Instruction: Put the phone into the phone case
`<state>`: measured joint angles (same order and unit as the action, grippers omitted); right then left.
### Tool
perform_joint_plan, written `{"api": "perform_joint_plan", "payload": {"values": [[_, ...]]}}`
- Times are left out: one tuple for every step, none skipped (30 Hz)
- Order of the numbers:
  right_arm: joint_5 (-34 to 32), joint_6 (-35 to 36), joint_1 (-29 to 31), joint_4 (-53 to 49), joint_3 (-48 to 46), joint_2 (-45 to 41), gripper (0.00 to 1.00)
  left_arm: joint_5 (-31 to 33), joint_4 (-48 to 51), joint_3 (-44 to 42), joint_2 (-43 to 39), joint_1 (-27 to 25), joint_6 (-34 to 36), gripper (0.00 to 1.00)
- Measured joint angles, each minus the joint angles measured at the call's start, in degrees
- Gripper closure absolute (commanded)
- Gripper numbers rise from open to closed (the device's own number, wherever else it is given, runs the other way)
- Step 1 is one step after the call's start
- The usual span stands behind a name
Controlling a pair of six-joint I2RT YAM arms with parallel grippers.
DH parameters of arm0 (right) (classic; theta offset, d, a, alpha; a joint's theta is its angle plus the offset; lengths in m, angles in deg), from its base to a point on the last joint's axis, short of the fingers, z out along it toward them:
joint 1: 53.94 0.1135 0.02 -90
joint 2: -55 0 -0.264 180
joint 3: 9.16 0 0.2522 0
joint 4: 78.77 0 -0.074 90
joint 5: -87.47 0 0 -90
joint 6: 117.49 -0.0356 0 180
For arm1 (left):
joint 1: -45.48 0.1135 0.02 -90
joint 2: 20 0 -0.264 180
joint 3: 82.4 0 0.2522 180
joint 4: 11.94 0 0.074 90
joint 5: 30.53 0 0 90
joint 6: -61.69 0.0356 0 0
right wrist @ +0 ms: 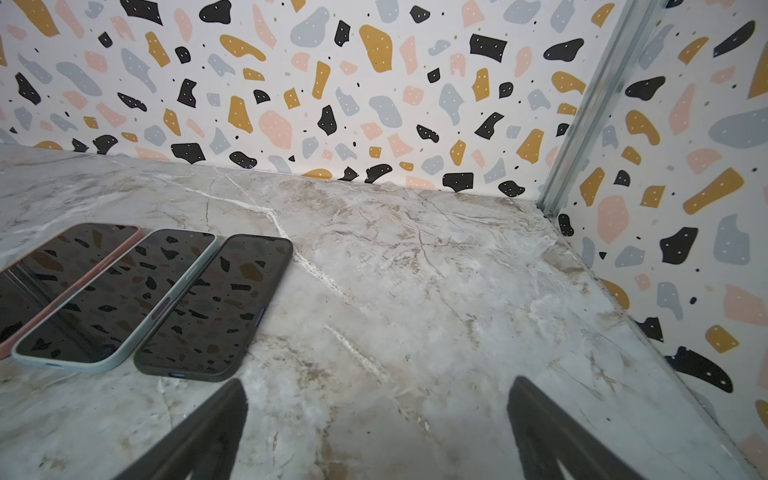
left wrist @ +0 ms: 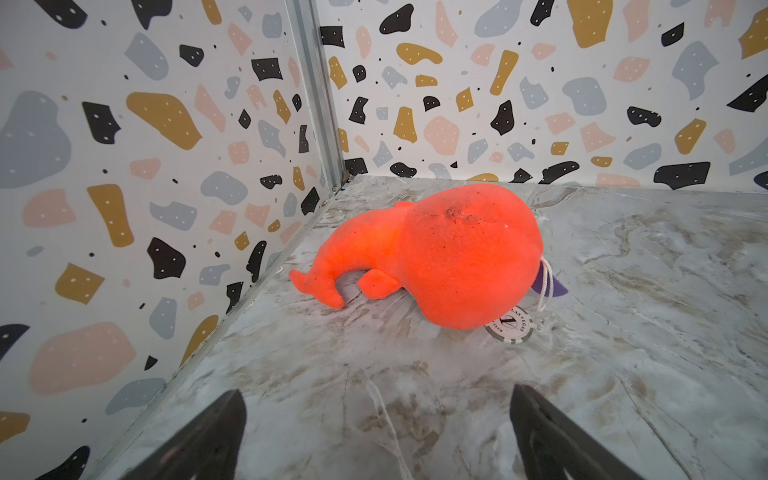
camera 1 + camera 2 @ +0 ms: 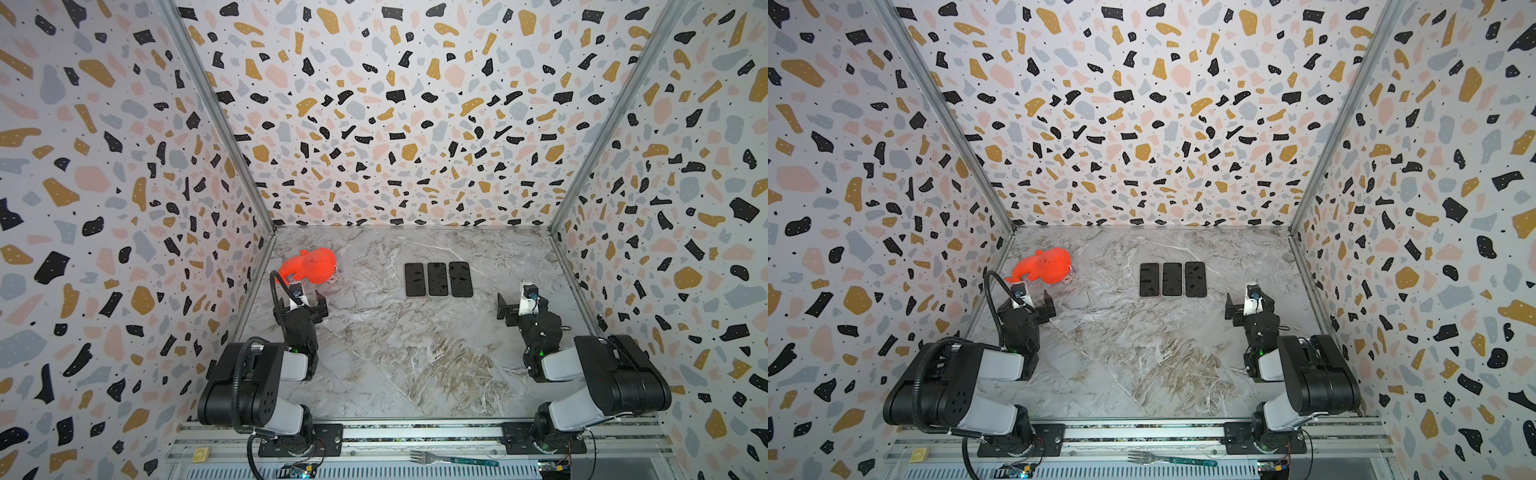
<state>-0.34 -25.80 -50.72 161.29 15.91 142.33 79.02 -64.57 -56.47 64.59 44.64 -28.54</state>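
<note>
Left claw (image 3: 299, 305) spread wide, holding nothing, with only bare bench (image 3: 415, 365) between the fingers (image 2: 216, 428). Just beyond it, near the far left corner, an orange plush toy (image 2: 436, 257) lying on its side, tail toward the side wall, clear of the claw. Against the toy's round end, a poker chip (image 2: 509, 328) flat on the bench, with a purple tag (image 2: 552, 286) and a loop of white string (chip lettering only partly readable).

Right claw (image 3: 521, 307) likewise wide open and empty, close to the right wall, over bare bench.

Toward the back middle of the bench, three phones in a neat row, screens up and dark, each rimmed by a case: pink-cased phone (image 1: 62, 270) farthest from the right claw, pale-green-cased phone (image 1: 120, 291) in the middle, dark-cased phone (image 1: 216, 307) nearest it. Long edges just beside one another, touching or not impossible to tell. Row set farther back than both claws and between them, nearer the right claw, off to its left. Nothing lying between that claw and the dark-cased phone. Well apart from the left claw, with the plush toy off to the side and out of the path.

On the front rail before the bench, a fork (image 3: 453, 459), nearer the right arm's base.
</note>
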Motion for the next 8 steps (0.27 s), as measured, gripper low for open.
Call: {"api": "perform_joint_plan", "payload": {"values": [[0.31,0.02,0.00,-0.50,0.74,0.52,0.01,0.00,0.00,0.00,0.00,0.00,-0.02,0.00],[0.61,0.02,0.00,-1.03,1.38,0.92,0.01,0.00,0.00,0.00,0.00,0.00,-0.04,0.00],[0.90,0.02,0.00,-1.38,1.88,1.20,0.01,0.00,0.00,0.00,0.00,0.00,-0.04,0.00],[1.14,0.02,0.00,-1.66,2.03,1.25,0.01,0.00,0.00,0.00,-0.02,0.04,-0.07,0.00],[1.31,0.00,-0.02,-1.77,2.03,1.22,0.01,0.00,0.00,0.00,-0.02,0.04,-0.04,0.00],[1.46,-0.02,-0.09,-1.81,1.95,1.16,0.01,0.00,-0.02,0.00,-0.07,0.04,-0.09,0.00],[1.66,-0.09,-0.15,-1.79,1.79,1.09,0.01,0.00,-0.04,0.00,-0.07,0.04,-0.15,0.00],[1.81,-0.13,-0.22,-1.70,1.60,0.98,0.01,0.00,-0.04,-0.02,-0.11,0.04,-0.22,0.00]]}}
